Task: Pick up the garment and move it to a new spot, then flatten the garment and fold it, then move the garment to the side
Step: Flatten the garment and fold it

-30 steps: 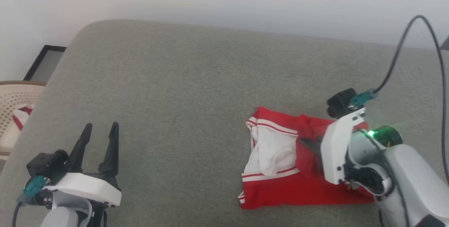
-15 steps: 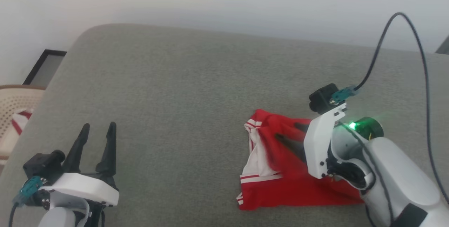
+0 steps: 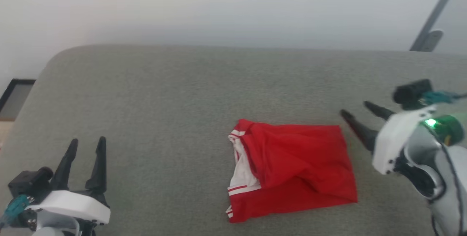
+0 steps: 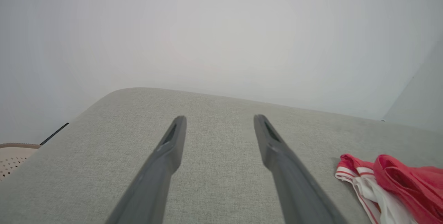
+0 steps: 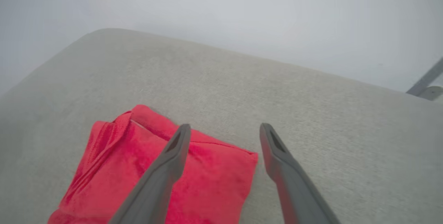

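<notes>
- The garment (image 3: 292, 170) is lying as a folded red packet on the grey cushion (image 3: 164, 93), just beyond the right gripper's fingertips. A white sleeve and striped trim are peeking out at the edge farthest from those fingers.
- The right gripper (image 3: 354, 108) is hovering just beside the packet's near corner, its two fingers standing well apart and touching no cloth. In the right wrist view one finger is showing in front of the red cloth, the other in front of bare cushion.
- The left gripper (image 3: 88, 140) is resting well apart from the garment, fingers spread and holding nothing. The cloth is lying off to the right of its fingers.
- Progress, as a judgement: the folding is looking finished or nearly so, the packet being compact though rumpled on top. The last move to the side is appearing still to be done.
- Change from the earlier frames: a second ago the right fingers were closed on the cloth, above the packet. They are now parted and drawn clear to its right, and a red layer is covering most of the white sleeve. The camera has also shifted.
</notes>
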### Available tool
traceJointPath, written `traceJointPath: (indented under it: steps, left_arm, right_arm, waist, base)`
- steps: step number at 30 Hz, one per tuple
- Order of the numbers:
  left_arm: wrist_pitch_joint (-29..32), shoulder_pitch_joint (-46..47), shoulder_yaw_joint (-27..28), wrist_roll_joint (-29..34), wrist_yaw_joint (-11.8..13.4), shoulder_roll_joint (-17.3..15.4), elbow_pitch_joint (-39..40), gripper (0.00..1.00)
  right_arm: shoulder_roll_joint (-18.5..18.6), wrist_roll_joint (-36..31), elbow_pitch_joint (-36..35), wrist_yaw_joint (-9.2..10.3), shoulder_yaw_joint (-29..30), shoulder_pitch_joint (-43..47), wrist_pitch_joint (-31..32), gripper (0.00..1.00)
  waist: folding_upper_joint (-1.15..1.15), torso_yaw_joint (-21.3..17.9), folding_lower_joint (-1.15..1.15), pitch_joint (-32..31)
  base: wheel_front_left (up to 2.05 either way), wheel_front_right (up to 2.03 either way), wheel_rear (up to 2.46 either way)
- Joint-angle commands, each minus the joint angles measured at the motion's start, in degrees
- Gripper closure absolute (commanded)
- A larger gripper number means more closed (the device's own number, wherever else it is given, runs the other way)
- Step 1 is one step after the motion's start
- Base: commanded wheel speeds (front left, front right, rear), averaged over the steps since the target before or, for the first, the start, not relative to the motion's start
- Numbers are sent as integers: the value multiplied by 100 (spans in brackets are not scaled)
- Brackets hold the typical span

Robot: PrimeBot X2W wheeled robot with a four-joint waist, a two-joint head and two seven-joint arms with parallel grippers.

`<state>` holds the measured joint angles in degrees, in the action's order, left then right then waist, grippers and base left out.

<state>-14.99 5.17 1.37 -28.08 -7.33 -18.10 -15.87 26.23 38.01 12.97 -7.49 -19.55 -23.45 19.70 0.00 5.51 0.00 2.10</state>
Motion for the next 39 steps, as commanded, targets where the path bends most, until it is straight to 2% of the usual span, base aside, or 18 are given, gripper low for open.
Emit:
traceJointPath:
  steps: [1,12,19,26,39]
  left_arm:
    - [-25,-63,10,26,-14,-23,18,0]
    - [-26,-342,181,34,-14,-80,96,0]
    - [-26,-480,275,53,-14,-53,134,0]
    - [-26,-606,341,34,-14,-72,146,0]
    - [-26,-564,300,42,-14,-118,121,0]
  right_arm:
    - [10,-53,-2,0,57,87,-106,0]
    - [25,-525,251,0,848,951,-2003,0]
    - [-200,-860,561,0,1168,1414,-2910,0]
    - [-380,-1002,672,0,1273,1622,-3305,0]
    - [-424,-1068,719,0,1325,1669,-3439,0]
  waist:
    - [0,-86,0,-58]
    - [0,-413,0,-279]
    - [0,-486,0,-352]
    - [0,-516,0,-379]
    - [0,-476,0,-390]
  base:
    - [0,0,0]
    - [0,0,0]
    - [0,0,0]
    - [0,0,0]
    - [0,0,0]
